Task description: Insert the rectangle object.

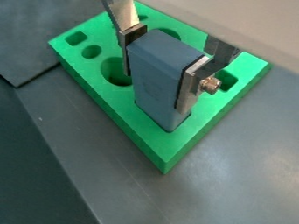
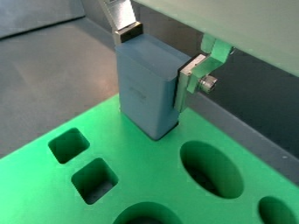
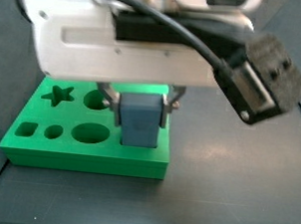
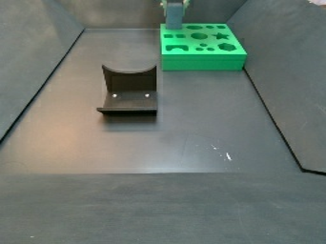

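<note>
The rectangle object is a slate grey-blue block standing upright, also seen in a wrist view. My gripper is shut on its upper part, with a silver finger on one side and the other finger opposite. The block's lower end meets the top of the green board at a hole near the board's edge; how deep it sits I cannot tell. In a side view the block hangs under the gripper over the board.
The board has round, square and star holes. The dark fixture stands on the grey floor, apart from the board. Dark walls border the floor. The white housing is my gripper's body.
</note>
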Robot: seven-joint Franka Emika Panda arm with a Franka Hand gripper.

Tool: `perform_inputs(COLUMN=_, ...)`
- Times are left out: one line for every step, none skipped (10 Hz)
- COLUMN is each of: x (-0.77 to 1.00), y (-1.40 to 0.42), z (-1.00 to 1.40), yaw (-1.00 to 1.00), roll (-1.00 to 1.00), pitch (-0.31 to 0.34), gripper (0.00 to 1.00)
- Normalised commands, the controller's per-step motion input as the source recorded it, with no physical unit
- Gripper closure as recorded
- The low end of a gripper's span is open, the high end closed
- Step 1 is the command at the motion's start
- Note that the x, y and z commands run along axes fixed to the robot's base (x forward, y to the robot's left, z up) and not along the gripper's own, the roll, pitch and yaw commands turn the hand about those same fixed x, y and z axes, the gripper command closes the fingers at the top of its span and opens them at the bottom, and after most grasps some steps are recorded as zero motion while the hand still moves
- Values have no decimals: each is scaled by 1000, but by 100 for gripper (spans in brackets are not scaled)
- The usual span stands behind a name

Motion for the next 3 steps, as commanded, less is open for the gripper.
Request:
perform_inputs(x=177, y=0, z=-357, yaw=-74, roll=0, pitch=81, gripper=100)
perform_inputs(x=63, y=0, z=-163, yaw=-40, roll=-40, pitch=0, gripper=100)
perform_inputs(x=0, y=0, z=0, yaw=0, roll=0, pitch=0, gripper=100)
